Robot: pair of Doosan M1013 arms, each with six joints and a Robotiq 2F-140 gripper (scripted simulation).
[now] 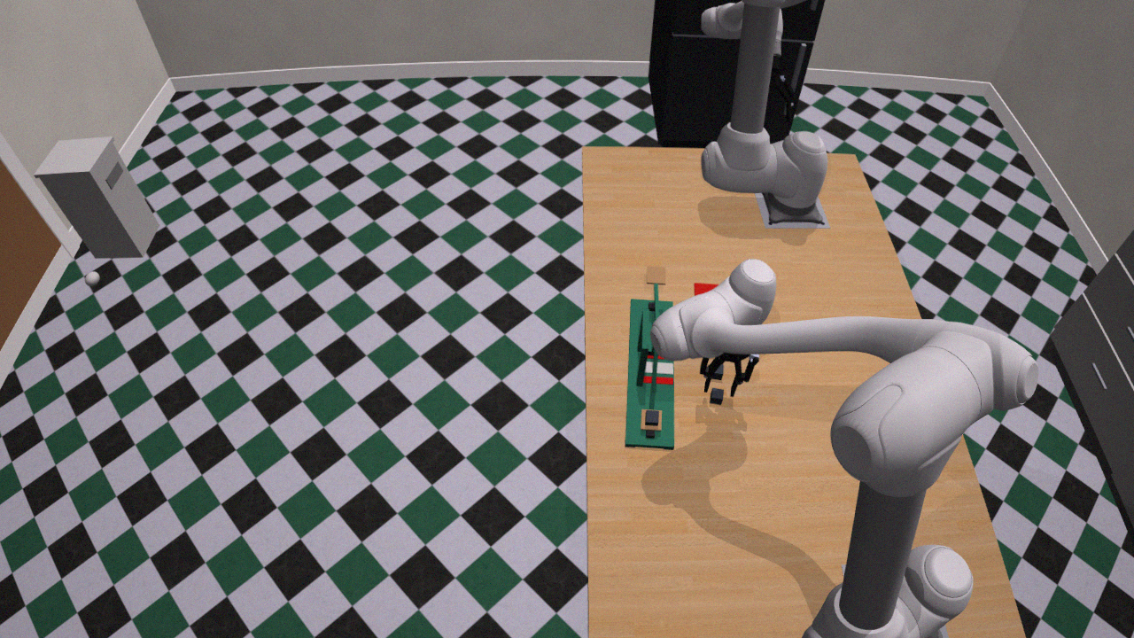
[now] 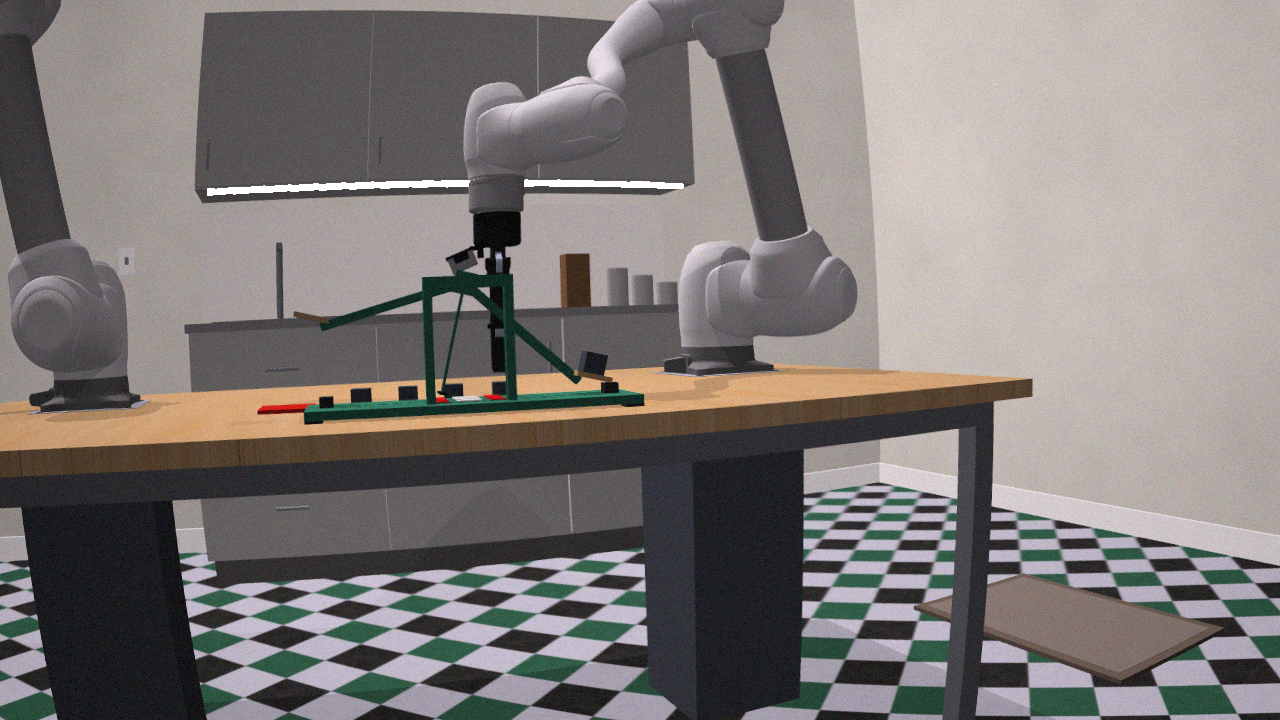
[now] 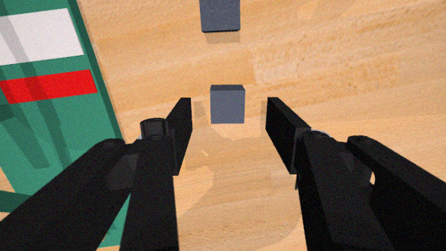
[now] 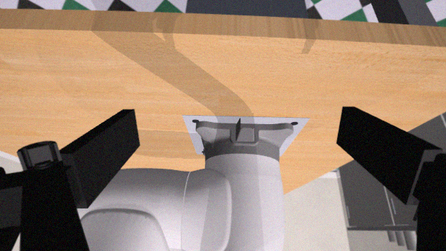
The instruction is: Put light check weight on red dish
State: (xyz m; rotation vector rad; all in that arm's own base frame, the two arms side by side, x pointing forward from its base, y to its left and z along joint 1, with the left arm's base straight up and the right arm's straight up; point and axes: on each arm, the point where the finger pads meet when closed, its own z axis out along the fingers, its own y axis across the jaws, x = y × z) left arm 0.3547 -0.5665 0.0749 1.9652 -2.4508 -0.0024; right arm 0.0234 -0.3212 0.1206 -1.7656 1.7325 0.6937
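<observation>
Five check weights in view, the light one not identifiable by eye: one (image 1: 651, 417) (image 2: 591, 363) on the lowered pan (image 1: 645, 429) (image 2: 608, 379) of the rocker balance (image 1: 664, 404) (image 2: 469, 282) (image 3: 94, 122), four on the worktop (image 1: 634, 555) (image 2: 805, 394) (image 3: 345, 141) (image 4: 70, 70) in a row beside it. Nearest weight to the balance's loaded end (image 1: 717, 395) (image 2: 498, 387) (image 3: 227, 106): between, not touching, the left end effector's (image 1: 720, 390) (image 2: 497, 368) (image 3: 229, 115) fingers, which stand partly apart, holding nothing. Raised pan (image 1: 656, 275) (image 2: 310, 316): bare. Red dish (image 1: 702, 288) (image 2: 282, 409): near the balance's raised end, without a weight on the part seen. Right end effector (image 1: 787, 98) (image 4: 238, 125): spread wide, vacant, well apart from the balance.

Handling note, by judgement: probable step, picking this weight for comparison. Centre it, descend straight until the pads flank its sides, then close evenly; lift clear of the neighbouring weight and balance beam. Set it centrally on the raised pan, release, and read the pointer once settled.
</observation>
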